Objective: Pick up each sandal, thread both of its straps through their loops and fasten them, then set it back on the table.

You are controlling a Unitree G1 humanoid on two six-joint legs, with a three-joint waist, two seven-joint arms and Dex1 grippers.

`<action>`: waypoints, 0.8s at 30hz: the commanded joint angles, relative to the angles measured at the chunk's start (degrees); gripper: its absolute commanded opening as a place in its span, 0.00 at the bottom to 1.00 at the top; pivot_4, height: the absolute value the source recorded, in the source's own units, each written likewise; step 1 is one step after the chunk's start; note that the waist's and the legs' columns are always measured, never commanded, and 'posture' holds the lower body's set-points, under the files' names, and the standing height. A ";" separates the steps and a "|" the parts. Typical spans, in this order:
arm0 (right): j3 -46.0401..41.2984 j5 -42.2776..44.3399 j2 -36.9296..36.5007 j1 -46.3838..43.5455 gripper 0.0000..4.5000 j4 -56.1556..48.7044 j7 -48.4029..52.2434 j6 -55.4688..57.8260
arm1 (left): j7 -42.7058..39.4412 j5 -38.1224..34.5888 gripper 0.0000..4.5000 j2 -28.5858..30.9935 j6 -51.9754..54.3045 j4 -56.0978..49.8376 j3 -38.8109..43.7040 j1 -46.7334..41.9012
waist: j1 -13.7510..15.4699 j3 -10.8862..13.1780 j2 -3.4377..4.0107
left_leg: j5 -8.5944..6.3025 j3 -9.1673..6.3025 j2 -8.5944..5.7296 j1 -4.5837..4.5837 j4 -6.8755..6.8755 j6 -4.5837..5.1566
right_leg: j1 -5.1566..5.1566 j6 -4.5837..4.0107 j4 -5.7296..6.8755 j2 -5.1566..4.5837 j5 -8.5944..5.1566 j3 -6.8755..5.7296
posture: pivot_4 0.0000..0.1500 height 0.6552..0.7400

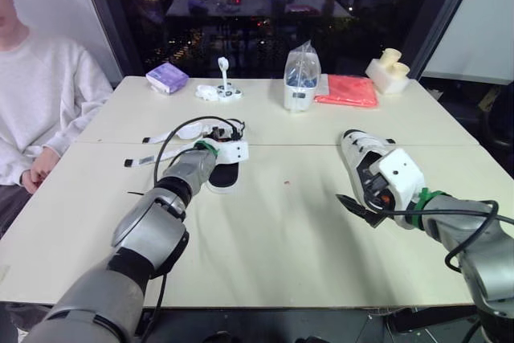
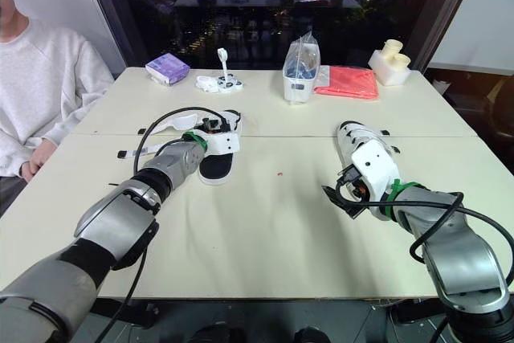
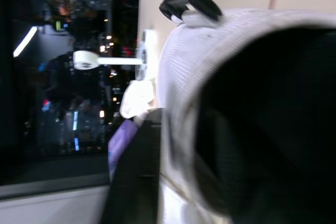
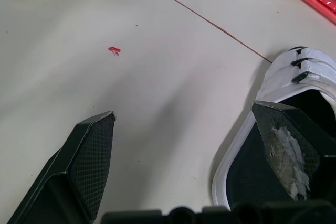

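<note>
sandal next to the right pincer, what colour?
The sandal is white with a black footbed. The right wrist view shows it best.

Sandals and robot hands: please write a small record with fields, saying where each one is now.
left sandal: on table, left hand at its white strap
right sandal: on table, black insole up
right hand: open, low over table, one finger above right sandal's insole
person: seated at table's left side
</note>
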 commanded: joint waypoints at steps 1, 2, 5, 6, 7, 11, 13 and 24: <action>-0.97 0.84 -1.00 -0.24 1.00 -1.88 -0.95 -0.07 | 1.85 -0.35 0.02 -0.14 -0.64 -0.35 0.65 -0.04 | 0.05 -0.02 0.01 | 0.00 0.00 0.00 0.01 0.02 0.00 | 0.00 0.00 -0.01 -0.01 0.00 0.00 | 1.00 1.00; -0.92 1.01 -1.01 -0.28 1.00 -1.86 -1.06 -0.07 | 2.03 -0.50 0.02 -0.18 -1.05 -0.42 0.76 -0.07 | 0.00 0.00 -0.02 | 0.00 -0.01 0.00 0.01 0.03 0.00 | 0.00 0.00 0.01 -0.02 0.00 0.00 | 1.00 1.00; -0.63 1.30 -1.07 -0.46 1.00 -1.75 -1.38 -0.07 | 1.66 -1.09 0.02 -0.30 -3.95 -0.94 1.07 -0.35 | 0.04 0.00 -0.01 | -0.01 -0.01 0.00 0.01 0.03 0.01 | -0.02 -0.01 0.02 -0.03 0.01 0.00 | 1.00 1.00; -0.58 1.40 -1.14 -0.47 1.00 -1.72 -1.47 -0.11 | 1.42 -1.21 0.02 -0.26 -6.44 -1.35 1.01 -0.50 | 0.10 0.00 -0.02 | -0.01 -0.01 0.00 0.00 0.03 0.01 | -0.03 -0.01 0.02 -0.03 0.01 0.00 | 1.00 1.00; -0.60 1.52 -1.20 -0.47 1.00 -1.64 -1.55 -0.19 | 1.20 -1.09 0.02 -0.09 -8.94 -1.81 0.71 -0.69 | 0.16 0.00 -0.02 | -0.01 -0.01 0.00 0.00 0.03 0.01 | -0.03 -0.01 0.02 -0.04 0.01 0.00 | 1.00 1.00; -1.82 1.94 -2.26 -0.18 1.00 -0.66 -1.24 -1.46 | -0.98 -0.74 0.02 1.55 -23.10 -4.21 -0.58 -1.10 | 0.84 0.00 -0.02 | -0.01 0.01 -0.03 -0.10 0.04 0.01 | -0.10 -0.01 -0.01 -0.08 0.01 -0.01 | 1.00 1.00; -3.02 1.91 -3.31 0.07 1.00 0.36 -0.98 -2.39 | -3.55 0.02 0.02 3.15 -31.35 -5.37 -2.00 -1.07 | 1.21 0.00 -0.02 | 0.00 0.04 -0.04 -0.46 0.12 0.00 | -0.49 -0.02 0.02 -0.08 0.03 0.00 | 1.00 1.00; -9.56 1.83 -8.37 0.71 1.00 6.44 -0.17 -6.87 | -0.48 9.12 0.02 10.95 -70.20 -12.07 -11.25 -1.29 | 1.44 0.00 -0.02 | 0.03 0.12 -0.01 -0.69 0.13 -0.03 | -0.71 -0.03 0.06 0.00 0.05 0.00 | 1.00 1.00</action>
